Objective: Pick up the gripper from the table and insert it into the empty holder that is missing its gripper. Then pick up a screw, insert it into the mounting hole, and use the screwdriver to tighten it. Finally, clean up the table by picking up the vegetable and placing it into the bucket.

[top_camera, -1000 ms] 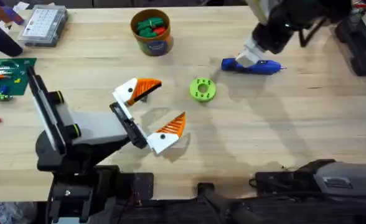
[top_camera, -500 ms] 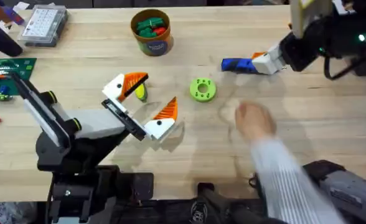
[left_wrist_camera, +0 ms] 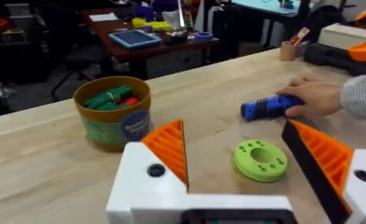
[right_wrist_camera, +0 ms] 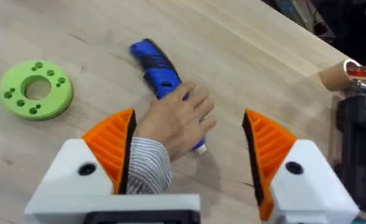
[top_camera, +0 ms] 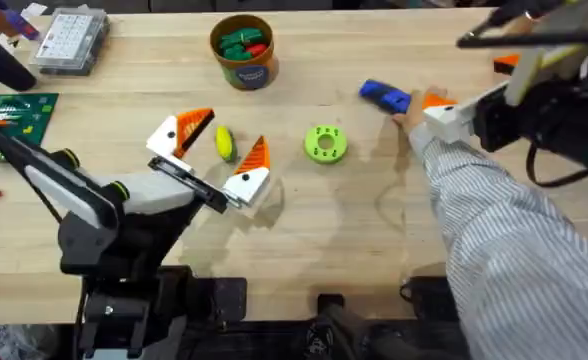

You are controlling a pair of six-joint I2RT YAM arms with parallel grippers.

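Observation:
The yellow vegetable (top_camera: 224,143) lies on the table (top_camera: 374,230) between the white, orange-padded fingers of my open left gripper (top_camera: 219,148), touching neither. The orange-brown bucket (top_camera: 244,50) (left_wrist_camera: 111,112) stands at the back with green and red toy pieces inside. A person's hand (top_camera: 414,112) (right_wrist_camera: 180,121) grips the blue screwdriver (top_camera: 384,96) (right_wrist_camera: 155,65) (left_wrist_camera: 267,107). My right gripper (top_camera: 471,88) (right_wrist_camera: 189,149) hangs open just right of it, with the striped sleeve passing between its fingers. The loose gripper, holder and screw are out of view.
A lime-green ring (top_camera: 325,144) (left_wrist_camera: 261,160) (right_wrist_camera: 35,96) lies mid-table. At the back left corner sits a clear compartment box (top_camera: 69,40), with a green circuit board (top_camera: 9,120) at the left edge. The person's striped arm (top_camera: 514,260) crosses the right front.
A person's arm reached in from the front right and took the screwdriver, turning it. My right gripper drew back to the right. My left gripper slid left, uncovering the vegetable.

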